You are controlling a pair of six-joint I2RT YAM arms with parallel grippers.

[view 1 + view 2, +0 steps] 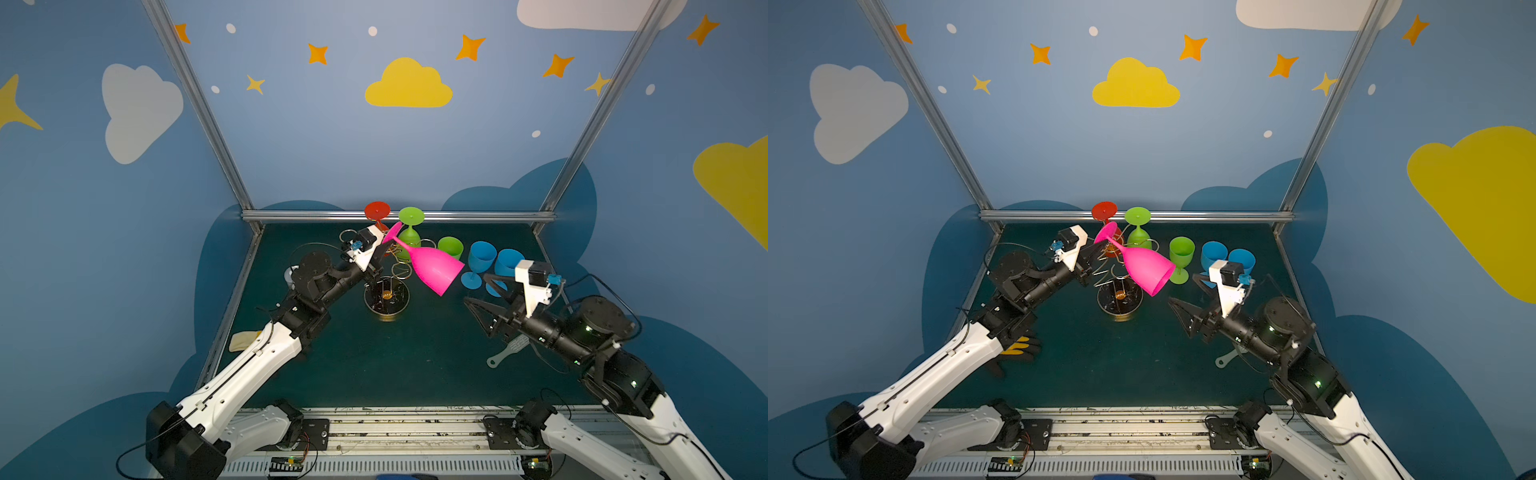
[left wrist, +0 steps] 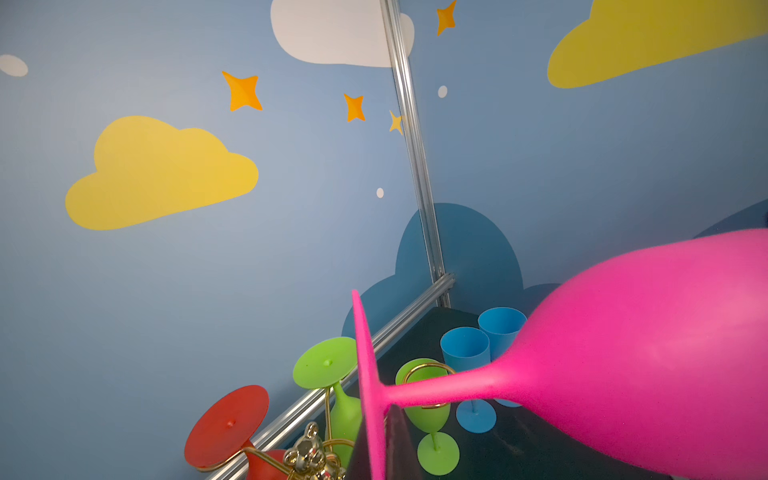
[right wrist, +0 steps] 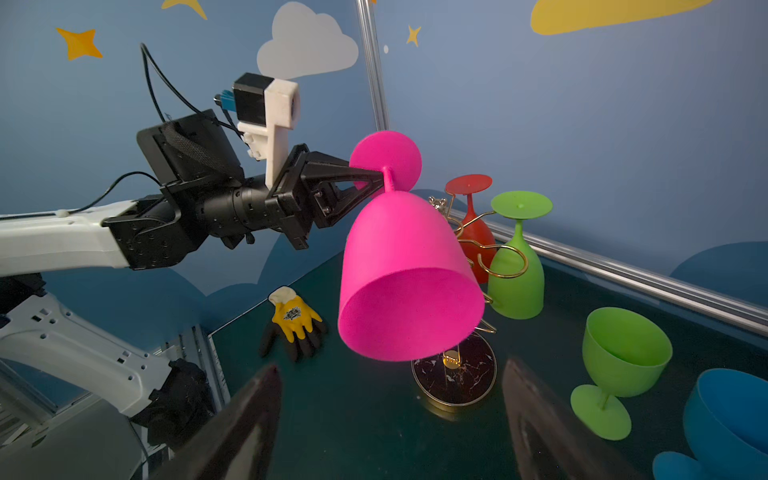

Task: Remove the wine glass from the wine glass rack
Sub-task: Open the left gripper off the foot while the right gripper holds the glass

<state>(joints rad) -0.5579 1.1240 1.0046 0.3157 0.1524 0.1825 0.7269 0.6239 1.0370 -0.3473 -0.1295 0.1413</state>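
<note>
The left gripper [image 3: 376,176] was clenched on the thin stem of the pink wine glass [image 3: 407,270], just under its round foot. The glass hung tilted above the wine glass rack [image 1: 386,297], its foot up by the top of the rack and its open mouth slanting down and out towards the right gripper [image 1: 475,288]. In the left wrist view a gold loop of the rack crossed behind the stem; whether the stem was free of that loop could not be told.

The right gripper was released, its jaws wide apart and holding nothing, a little way off from the rack's round dark base, below the mouth of the pink glass.

A red glass [image 1: 377,211] and a green glass [image 1: 411,216] hung upside down on the far side of the rack. Beyond the rack on the right gripper's side, a second green glass [image 1: 450,248] and two blue glasses [image 1: 482,255] stood upright on the table [image 1: 374,365]. A yellow and black glove [image 3: 295,320] lay on the table on the rack's other side, under the left arm.
</note>
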